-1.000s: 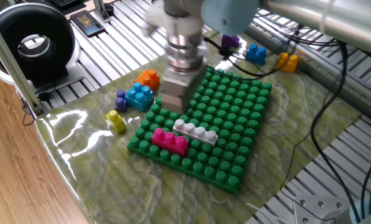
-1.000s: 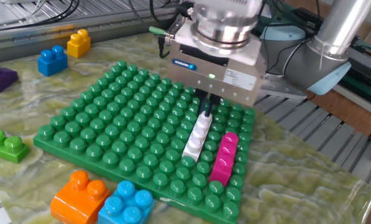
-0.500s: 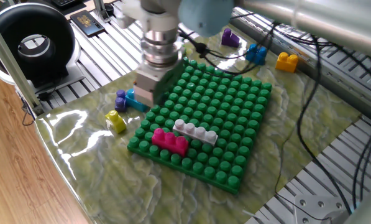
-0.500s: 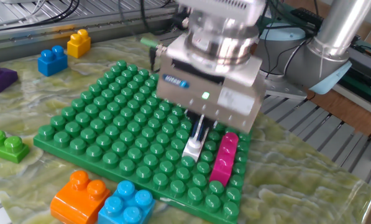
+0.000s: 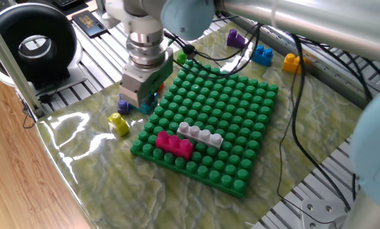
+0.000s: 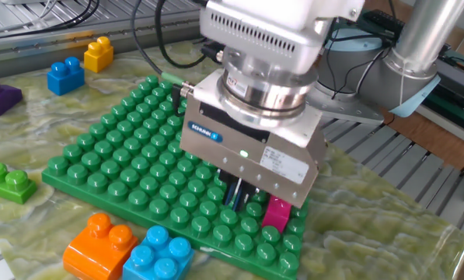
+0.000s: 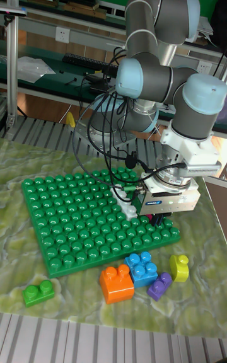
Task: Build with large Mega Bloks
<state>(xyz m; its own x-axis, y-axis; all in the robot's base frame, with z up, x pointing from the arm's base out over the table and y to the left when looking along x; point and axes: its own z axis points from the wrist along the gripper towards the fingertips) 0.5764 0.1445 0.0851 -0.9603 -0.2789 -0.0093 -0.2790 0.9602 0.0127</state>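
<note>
A white-grey brick point(image 5: 200, 134) and a magenta brick point(image 5: 173, 144) sit side by side on the green baseplate point(image 5: 240, 108). My gripper point(image 5: 140, 107) hangs low at the baseplate's left edge, over the loose bricks there. Its fingers point(image 6: 230, 193) stand slightly apart and hold nothing. In the other fixed view its body hides the white-grey brick and most of the magenta brick point(image 6: 277, 211). An orange brick point(image 6: 99, 243) and a light blue brick point(image 6: 158, 253) lie just off the plate. A yellow brick point(image 5: 118, 123) and a small purple brick point(image 5: 123, 105) lie close by.
Across the mat lie a purple brick point(image 5: 235, 39), a blue brick point(image 5: 262, 54), a yellow brick point(image 5: 294, 62) and a green brick point(image 6: 6, 183). Black cables hang over the plate's far side. A round black device point(image 5: 30, 44) stands at the left.
My gripper has left the white-grey brick on the baseplate and travelled across the plate to its edge by the loose orange and light blue bricks. The bricks have not moved.
</note>
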